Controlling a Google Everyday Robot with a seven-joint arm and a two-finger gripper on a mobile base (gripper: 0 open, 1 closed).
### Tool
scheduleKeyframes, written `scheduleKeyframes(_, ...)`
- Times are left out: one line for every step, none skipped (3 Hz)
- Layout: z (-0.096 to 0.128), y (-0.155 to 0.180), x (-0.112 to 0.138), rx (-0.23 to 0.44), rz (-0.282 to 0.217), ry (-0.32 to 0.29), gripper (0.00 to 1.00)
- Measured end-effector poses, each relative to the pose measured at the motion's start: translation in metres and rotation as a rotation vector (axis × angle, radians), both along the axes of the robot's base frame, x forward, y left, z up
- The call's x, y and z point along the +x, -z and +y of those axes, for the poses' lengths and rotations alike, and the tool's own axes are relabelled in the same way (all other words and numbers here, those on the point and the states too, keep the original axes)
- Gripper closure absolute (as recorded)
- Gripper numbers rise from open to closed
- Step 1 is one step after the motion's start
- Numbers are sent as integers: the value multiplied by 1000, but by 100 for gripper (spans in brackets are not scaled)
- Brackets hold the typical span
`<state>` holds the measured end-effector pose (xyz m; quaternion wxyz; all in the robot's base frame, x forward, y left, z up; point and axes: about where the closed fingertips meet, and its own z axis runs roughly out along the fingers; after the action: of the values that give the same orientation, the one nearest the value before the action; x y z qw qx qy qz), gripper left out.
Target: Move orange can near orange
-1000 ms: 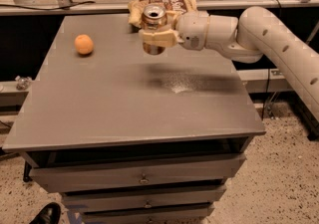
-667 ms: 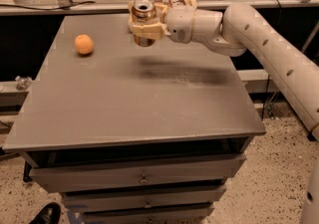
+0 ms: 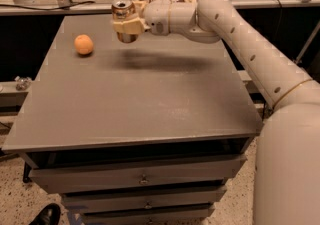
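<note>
Camera view, can: the orange can (image 3: 121, 6) is in the upper middle-left of the frame. It is upright with its silver top showing, and it is raised off the bench (image 3: 150, 114).
Hold: the hand (image 3: 126, 24) is pinched on the can's middle. It covers a band around the middle, so the upper side wall, the top rim and the base show.
Weight: probably light. Whether it is full or empty cannot be told.
Wall: likely thin metal that is stiff from top to bottom but easy to dent if squeezed hard at mid-height. The smooth skin could slip under a weak pinch.
Best grip: across the body at about mid-height, as it is held now. The pressure should be firm but not crushing, and the can kept vertical.
Orange: the orange (image 3: 84, 44) rests on the bench to the left of the can and a little lower in the frame, apart from it. It is round, so a nudge would probably set it rolling.
Shadow: a dark patch (image 3: 155, 61) lies on the bench below the hand and forearm.
Arm: the white arm (image 3: 250, 54) reaches in from the right edge.
Set-down: the narrow base should land flat just beside the fruit without touching it.
</note>
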<state>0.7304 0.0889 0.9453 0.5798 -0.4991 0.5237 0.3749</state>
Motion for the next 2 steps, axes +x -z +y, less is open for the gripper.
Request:
scheduleKeyframes(23, 16, 7, -29, 34, -35, 100)
scheduleKeyframes(43, 30, 10, -40, 61, -63, 100)
